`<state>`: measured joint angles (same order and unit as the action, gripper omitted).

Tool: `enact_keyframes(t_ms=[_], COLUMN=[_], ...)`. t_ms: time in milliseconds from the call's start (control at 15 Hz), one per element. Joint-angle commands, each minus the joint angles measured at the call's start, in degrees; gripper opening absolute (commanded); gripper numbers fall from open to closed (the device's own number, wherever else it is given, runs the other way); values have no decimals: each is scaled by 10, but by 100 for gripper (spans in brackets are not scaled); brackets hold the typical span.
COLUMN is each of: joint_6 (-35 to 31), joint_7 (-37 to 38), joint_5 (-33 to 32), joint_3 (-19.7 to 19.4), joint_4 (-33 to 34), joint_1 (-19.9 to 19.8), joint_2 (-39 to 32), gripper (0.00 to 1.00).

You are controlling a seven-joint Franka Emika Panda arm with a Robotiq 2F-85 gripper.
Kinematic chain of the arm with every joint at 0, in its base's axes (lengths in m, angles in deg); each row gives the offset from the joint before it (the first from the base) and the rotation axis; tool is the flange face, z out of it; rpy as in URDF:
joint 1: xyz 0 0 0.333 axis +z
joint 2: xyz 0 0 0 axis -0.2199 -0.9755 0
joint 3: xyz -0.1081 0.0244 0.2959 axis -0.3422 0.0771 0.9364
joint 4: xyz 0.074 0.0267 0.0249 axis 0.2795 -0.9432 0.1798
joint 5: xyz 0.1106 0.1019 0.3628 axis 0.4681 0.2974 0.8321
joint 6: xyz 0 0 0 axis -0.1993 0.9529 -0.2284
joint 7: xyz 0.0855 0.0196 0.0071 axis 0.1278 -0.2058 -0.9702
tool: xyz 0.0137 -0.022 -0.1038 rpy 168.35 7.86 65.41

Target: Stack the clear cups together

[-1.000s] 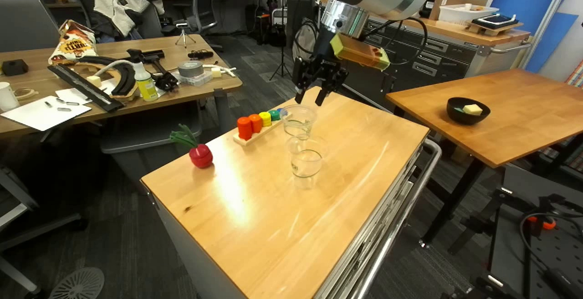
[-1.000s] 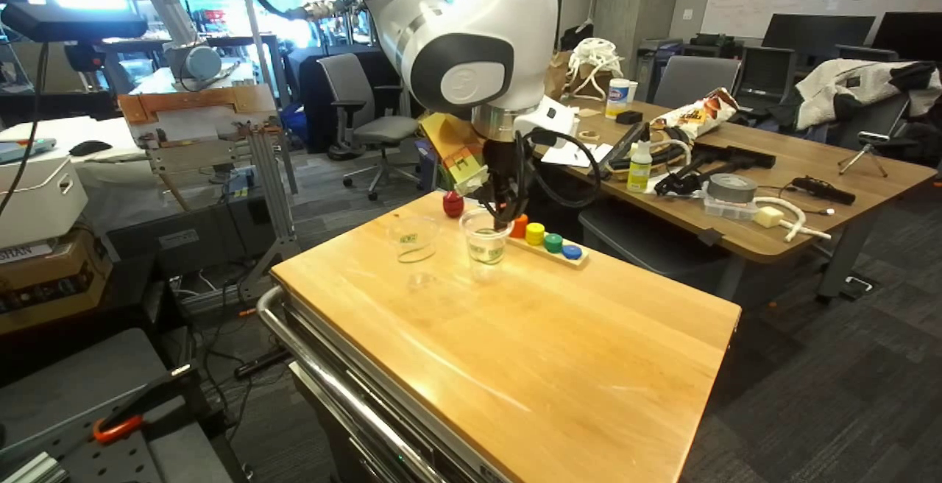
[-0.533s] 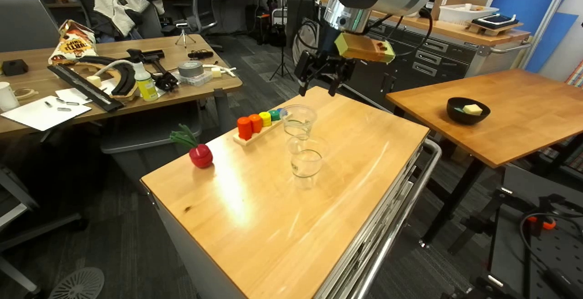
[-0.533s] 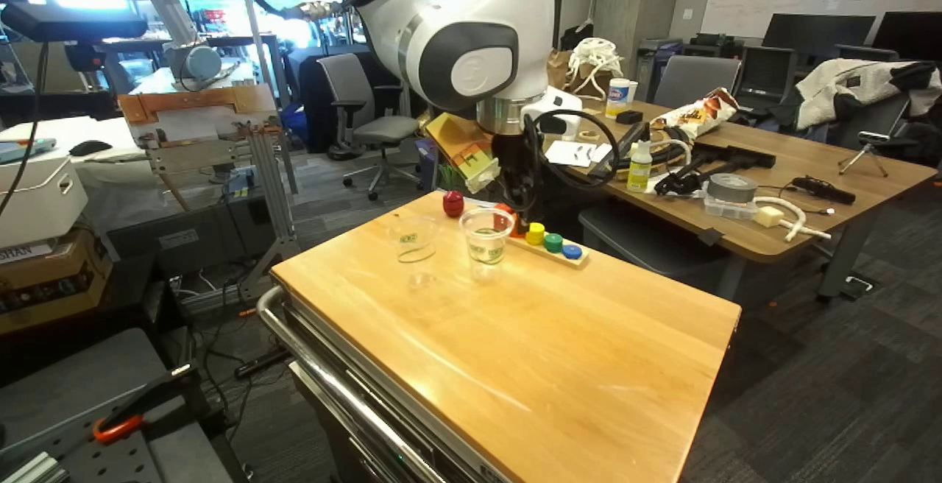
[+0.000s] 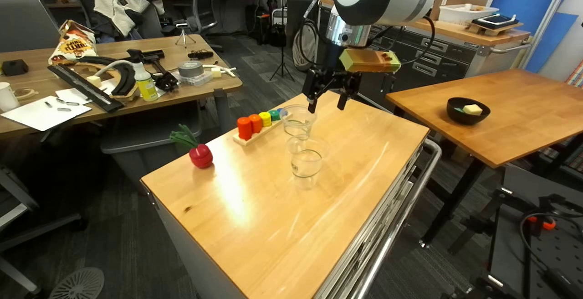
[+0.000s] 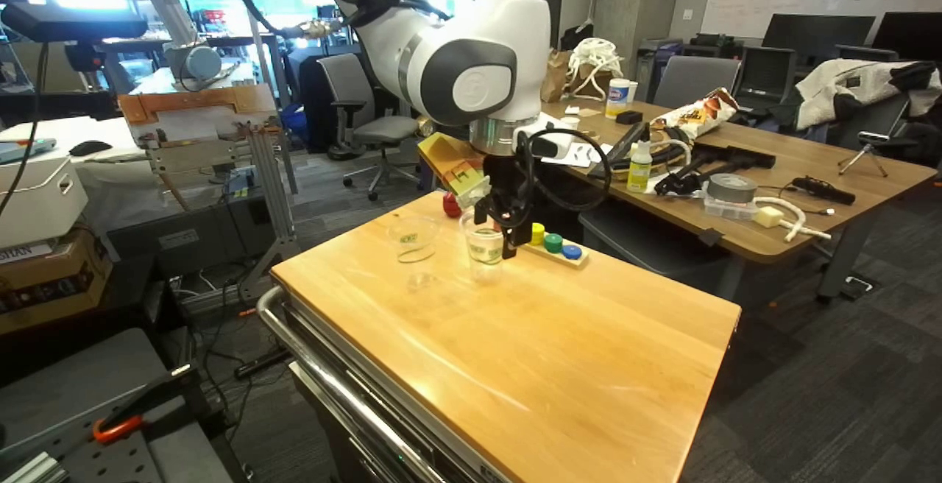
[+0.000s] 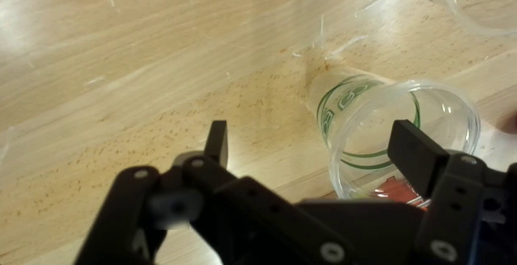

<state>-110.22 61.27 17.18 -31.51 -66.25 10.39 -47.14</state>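
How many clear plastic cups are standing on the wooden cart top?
2. One clear cup stands near the row of coloured blocks; the other clear cup stands apart from it, farther from the blocks. No others seem hidden.

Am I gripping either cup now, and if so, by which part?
Nothing is held. The hand is open; in the wrist view one finger overlaps a cup, but the other stands well off it.

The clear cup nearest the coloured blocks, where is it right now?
In an exterior view, that clear cup stands just right of the coloured blocks, behind a second clear cup; the open gripper hangs at its upper right.
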Motion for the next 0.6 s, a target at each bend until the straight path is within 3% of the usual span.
enact_keyframes(t_ms=[0,400,467,533], joint_6=[11,2,4,5], joint_7=[-10,-14,-19,-20], joint_5=[9,26,40,49], joint_3=[11,24,33,39], joint_4=[14,35,42,49], joint_1=[-6,-11,-16,-18], joint_2=[-8,-44,-50,-56], gripper=[100,100,75,72])
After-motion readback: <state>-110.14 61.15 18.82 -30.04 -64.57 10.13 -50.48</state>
